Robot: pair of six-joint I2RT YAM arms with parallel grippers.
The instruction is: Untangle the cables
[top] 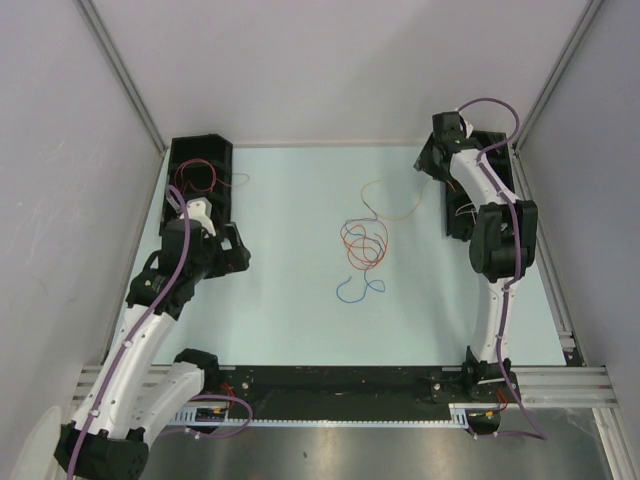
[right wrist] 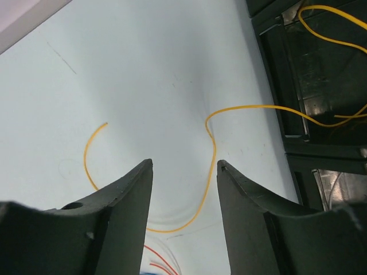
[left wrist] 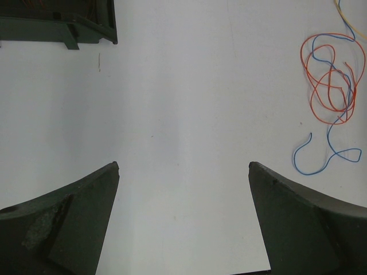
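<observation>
The cables lie in a loose tangle (top: 362, 245) at mid-table: red-orange loops, a blue wire (top: 358, 290) trailing toward me, and an orange-yellow wire (top: 385, 205) running far right. My left gripper (top: 238, 252) is open and empty, well left of the tangle. In the left wrist view its gripper (left wrist: 183, 166) is over bare table, with the tangle (left wrist: 332, 86) at the upper right. My right gripper (top: 427, 165) is open above the table. In the right wrist view the orange-yellow wire (right wrist: 241, 107) passes just inside the right finger of the gripper (right wrist: 184, 163), untouched.
A black tray (top: 200, 160) holding red wires stands at the far left, also seen in the left wrist view (left wrist: 57, 26). Another black tray (top: 460, 205) stands at the far right, partly under my right arm; the orange-yellow wire runs into it (right wrist: 321, 86). Grey walls enclose the table.
</observation>
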